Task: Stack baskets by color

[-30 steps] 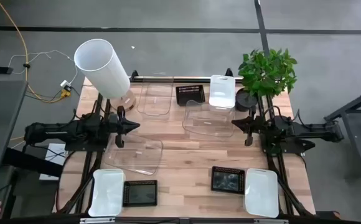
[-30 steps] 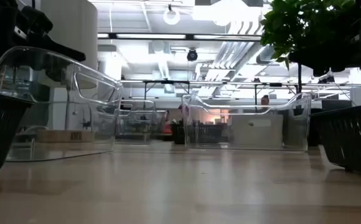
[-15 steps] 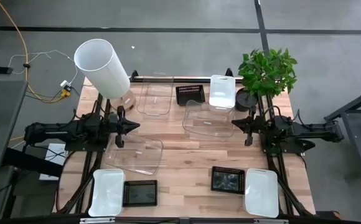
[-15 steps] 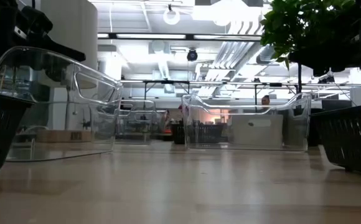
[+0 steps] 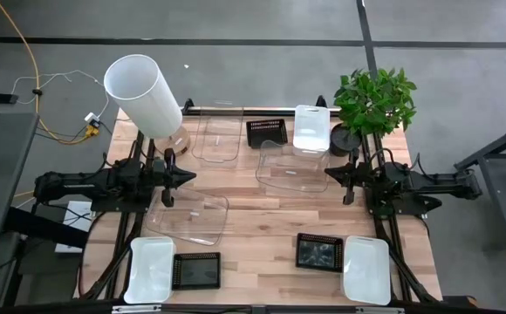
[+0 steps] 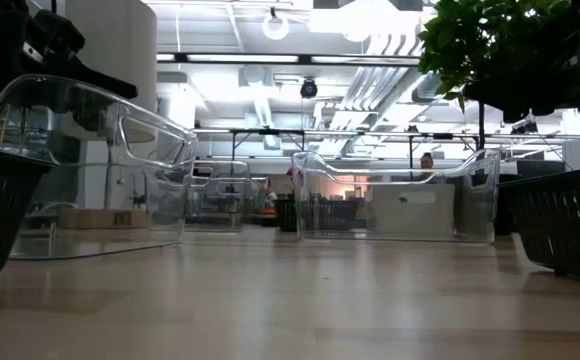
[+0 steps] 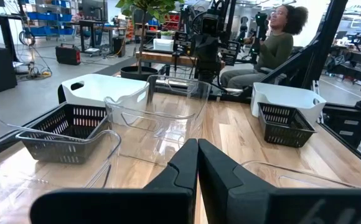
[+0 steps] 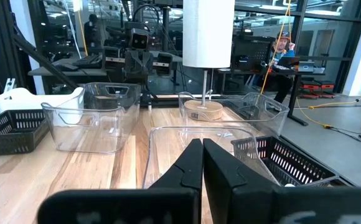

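Three clear baskets rest on their bases on the wooden table: one at the far side point(image 5: 216, 139), one mid-right point(image 5: 292, 166), one near left point(image 5: 188, 215). White baskets sit at the far side point(image 5: 311, 129), near left point(image 5: 151, 269) and near right point(image 5: 366, 269). Beside each stands a black basket: far point(image 5: 266, 133), near left point(image 5: 196, 270), near right point(image 5: 319, 251). My left gripper point(image 5: 190, 177) hovers shut at the table's left side, level, above the near-left clear basket's far rim. My right gripper point(image 5: 329, 174) hovers shut at the right side, beside the mid-right clear basket.
A tall white cylinder point(image 5: 144, 96) stands at the far left corner and a potted green plant point(image 5: 375, 100) at the far right corner. A person point(image 7: 274, 43) sits beyond the table's right side. Bare wood lies in the table's middle point(image 5: 262, 218).
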